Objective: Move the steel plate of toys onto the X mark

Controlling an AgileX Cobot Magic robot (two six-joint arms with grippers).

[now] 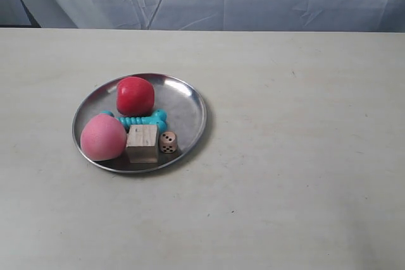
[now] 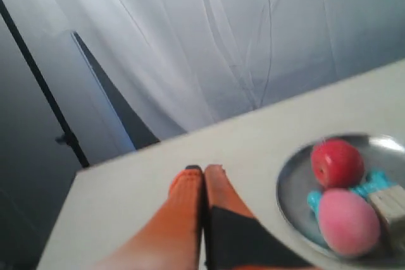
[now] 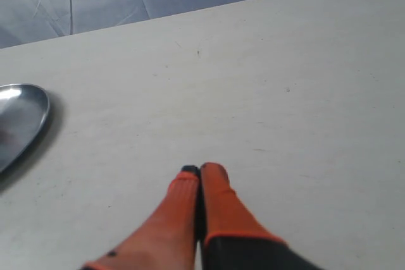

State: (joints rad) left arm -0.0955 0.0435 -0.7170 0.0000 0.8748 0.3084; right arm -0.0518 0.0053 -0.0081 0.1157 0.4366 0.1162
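On the table (image 1: 304, 156), steel plate (image 1: 187, 109) of toys (image 1: 142, 120) looked stiff, slick, rim-grip advised; left gripper (image 2: 204, 170) and right gripper (image 3: 199, 170) sat closed, empty.

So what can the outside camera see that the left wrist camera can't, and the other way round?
Only the exterior view shows the little die and the whole steel plate. Only the left wrist view shows the left hand, shut tight, and a dark pole. Both show the plate, red ball, pink ball, teal bone and wooden cube.
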